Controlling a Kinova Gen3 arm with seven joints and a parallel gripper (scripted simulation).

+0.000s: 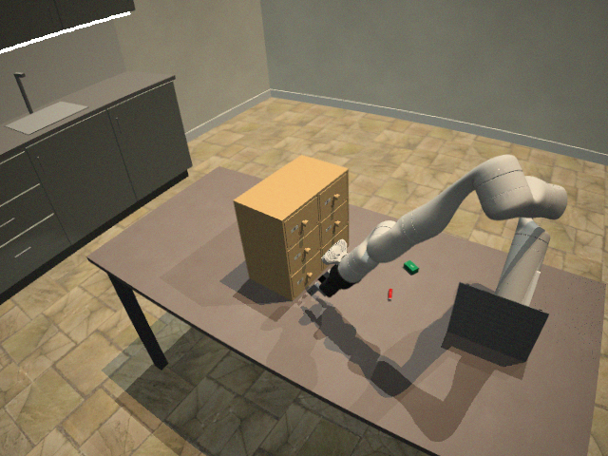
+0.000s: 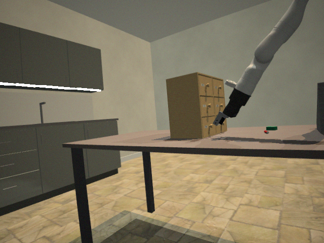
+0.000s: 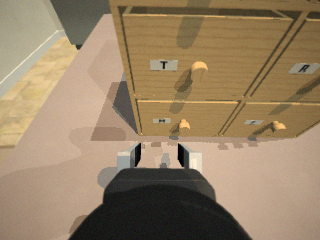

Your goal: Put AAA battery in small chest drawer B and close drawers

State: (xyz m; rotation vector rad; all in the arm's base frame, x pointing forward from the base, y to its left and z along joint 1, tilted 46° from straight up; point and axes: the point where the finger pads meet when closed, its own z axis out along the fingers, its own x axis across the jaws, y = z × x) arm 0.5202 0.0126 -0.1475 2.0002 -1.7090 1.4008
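Observation:
The wooden chest [image 1: 262, 245] [image 2: 183, 107] stands upright with two columns of three knobbed drawers, all looking pushed in. In the wrist view the drawer marked T [image 3: 150, 40] has its knob [image 3: 199, 71] above the fingers; a lower drawer [image 3: 210, 112] is below it. I cannot read a B label in any view. The AAA battery [image 1: 389, 294] [image 2: 266, 131], small and red with a pale end, lies on the table. My gripper [image 1: 313, 289] [image 2: 217, 121] [image 3: 159, 151] is open and empty, pointing down at a slant just before the lower left part of the chest's front.
A green block [image 1: 410, 267] [image 2: 271, 128] lies on the table beyond the battery. A dark upright panel [image 1: 493, 324] [image 2: 320, 107] stands near the arm's base. The drawer marked R [image 3: 310, 50] is right of T. Knobs stick out from the chest's front near the gripper.

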